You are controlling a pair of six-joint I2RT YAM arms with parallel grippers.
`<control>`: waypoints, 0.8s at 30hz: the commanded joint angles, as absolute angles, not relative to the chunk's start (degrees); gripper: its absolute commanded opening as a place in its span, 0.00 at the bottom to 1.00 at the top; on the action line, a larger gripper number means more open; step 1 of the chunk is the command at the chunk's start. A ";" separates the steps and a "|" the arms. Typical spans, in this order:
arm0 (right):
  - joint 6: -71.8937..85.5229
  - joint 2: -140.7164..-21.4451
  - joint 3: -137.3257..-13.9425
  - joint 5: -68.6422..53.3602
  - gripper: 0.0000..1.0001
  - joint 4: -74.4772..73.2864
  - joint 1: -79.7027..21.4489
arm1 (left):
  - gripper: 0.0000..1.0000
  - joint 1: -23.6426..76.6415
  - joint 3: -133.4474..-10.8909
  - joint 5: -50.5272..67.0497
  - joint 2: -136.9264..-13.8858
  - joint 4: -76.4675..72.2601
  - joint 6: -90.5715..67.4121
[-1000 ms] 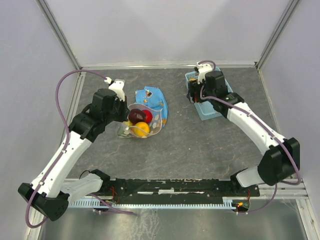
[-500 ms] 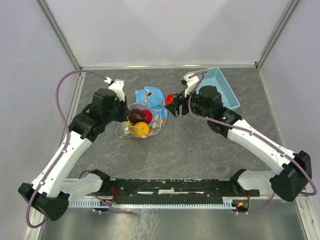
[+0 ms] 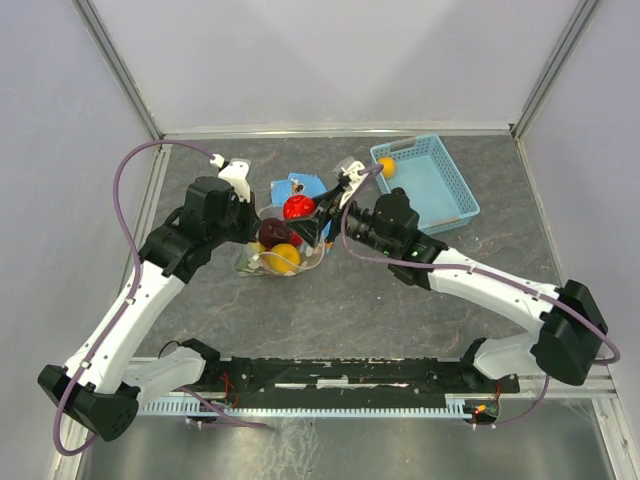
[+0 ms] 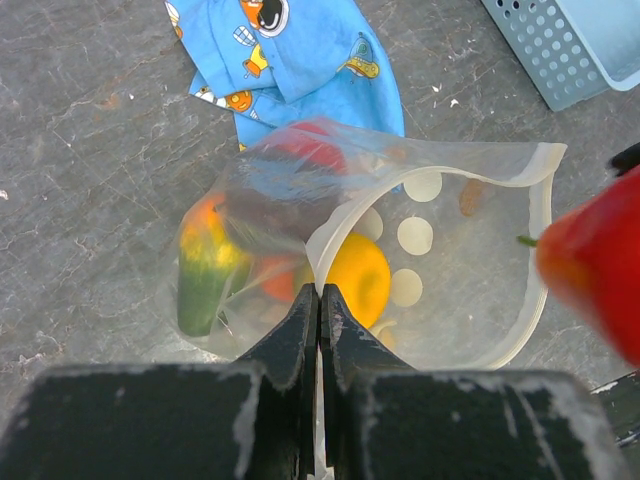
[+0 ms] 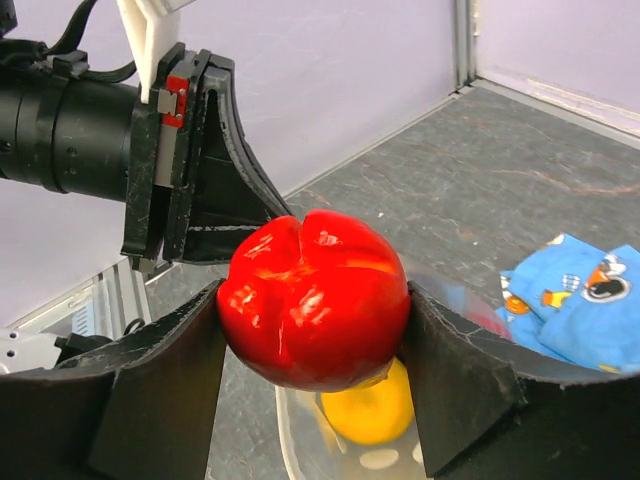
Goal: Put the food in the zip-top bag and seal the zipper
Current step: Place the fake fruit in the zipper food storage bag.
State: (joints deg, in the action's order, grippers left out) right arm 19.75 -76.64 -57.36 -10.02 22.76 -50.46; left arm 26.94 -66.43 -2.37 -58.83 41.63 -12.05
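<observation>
The right arm (image 3: 478,284) has swung from the light blue basket (image 3: 432,192) across to the zip-top bag (image 4: 470,270). The left gripper (image 4: 319,305) stays pinched shut on the bag's rim. The right gripper (image 3: 298,210), spread wide, clamps a red fruit (image 5: 312,298) over the bag's open mouth.

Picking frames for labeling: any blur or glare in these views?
Top view: even light, no glare. Left wrist: bag crisp, red fruit at the right edge blurred. Right wrist: same red fruit sharp, with small shiny highlights.
</observation>
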 commanded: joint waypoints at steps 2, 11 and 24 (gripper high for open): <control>19.02 -80.91 -57.91 -10.20 0.45 32.49 -52.68 | 0.03 26.62 -66.54 -0.63 -57.99 38.32 -9.71; 13.27 -86.64 -54.76 -10.48 0.47 35.80 -53.26 | 0.03 26.52 -66.31 -0.36 -57.66 38.06 -9.84; 4.75 -91.11 -54.40 -8.68 0.52 36.65 -53.23 | 0.03 26.49 -66.31 -0.29 -58.09 38.11 -9.84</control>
